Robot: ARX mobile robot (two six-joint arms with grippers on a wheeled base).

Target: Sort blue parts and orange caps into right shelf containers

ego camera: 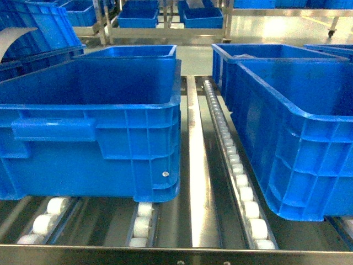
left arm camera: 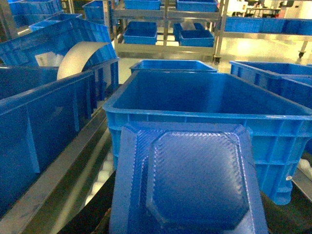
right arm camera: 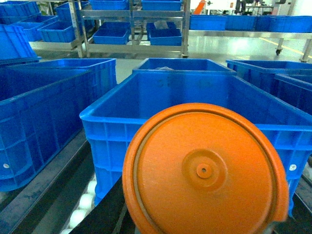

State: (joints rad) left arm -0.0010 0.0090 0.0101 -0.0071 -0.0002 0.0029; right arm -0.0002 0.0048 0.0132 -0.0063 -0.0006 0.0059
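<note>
Both parts, blue part and orange cap, hide each gripper (grip state unclear).

Site: we read this as a factory or warehouse floor | Near: blue crates ride a flow rack of white roller tracks | 12 o'clock: metal shelving holding more blue bins | Ground: glossy pale industrial floor

orange cap before blue crate
</note>
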